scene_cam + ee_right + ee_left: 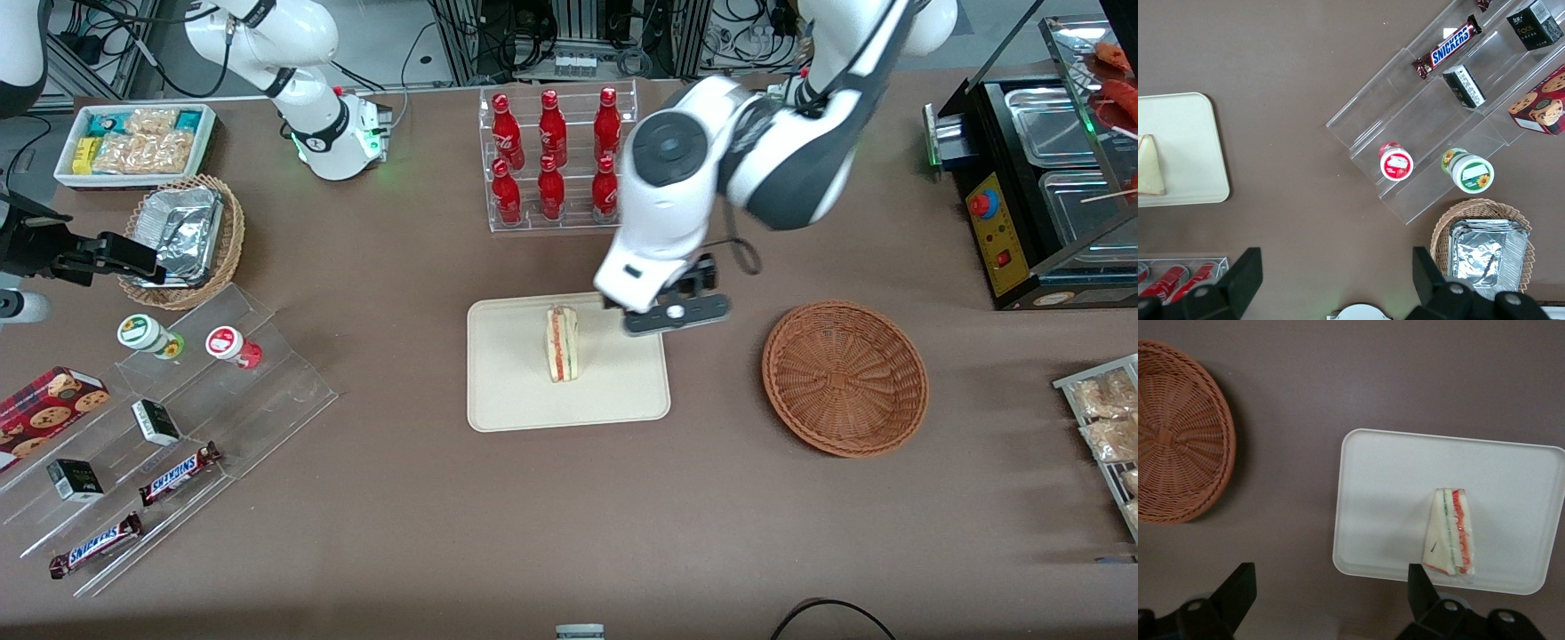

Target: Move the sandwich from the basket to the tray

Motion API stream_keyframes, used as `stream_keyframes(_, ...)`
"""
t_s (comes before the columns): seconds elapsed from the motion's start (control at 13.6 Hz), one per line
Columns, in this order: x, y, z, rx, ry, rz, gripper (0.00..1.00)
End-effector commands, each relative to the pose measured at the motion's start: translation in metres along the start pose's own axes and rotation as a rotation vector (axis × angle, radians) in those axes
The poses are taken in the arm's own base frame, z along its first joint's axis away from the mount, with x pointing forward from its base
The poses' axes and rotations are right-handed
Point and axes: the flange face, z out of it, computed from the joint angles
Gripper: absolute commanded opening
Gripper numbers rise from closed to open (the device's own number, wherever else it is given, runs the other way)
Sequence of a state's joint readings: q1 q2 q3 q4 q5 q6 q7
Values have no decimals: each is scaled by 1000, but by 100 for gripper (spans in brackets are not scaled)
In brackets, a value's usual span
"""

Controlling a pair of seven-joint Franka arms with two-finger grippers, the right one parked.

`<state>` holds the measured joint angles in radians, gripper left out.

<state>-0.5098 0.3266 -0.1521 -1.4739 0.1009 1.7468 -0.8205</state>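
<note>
Sandwich (562, 344) upright on the tray (516, 391), tool (676, 313) above the tray's edge, basket (845, 378) beside

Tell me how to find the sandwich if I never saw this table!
Find the flat cream tray in the middle of the brown table, nearer the front camera than the rack of red bottles. The sandwich stands on it: a little bread wedge with red and green stripes, the only thing on the tray. The robot's hand hangs open high above the tray's edge, and the brown wicker basket beside it is empty.

We saw a glossy white arm (702, 178) with dark grey joint sections and 1 round grey cap. Its gripper (1331, 603), above the table between tray and basket, had 2 black fingers (1238, 590) spread apart.
</note>
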Motion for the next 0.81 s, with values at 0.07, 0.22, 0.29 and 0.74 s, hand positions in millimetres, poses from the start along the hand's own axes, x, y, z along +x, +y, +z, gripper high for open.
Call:
stream_keyframes(0.07,-4,-77,-24,25,-4,39,100)
stream_keyframes(0.22,7,-115,-37,41,-31,83,100)
stream_keyframes(0.29,11,-132,-44,43,-38,102,100)
stream_keyframes(0.74,45,-224,-59,17,-80,185,100)
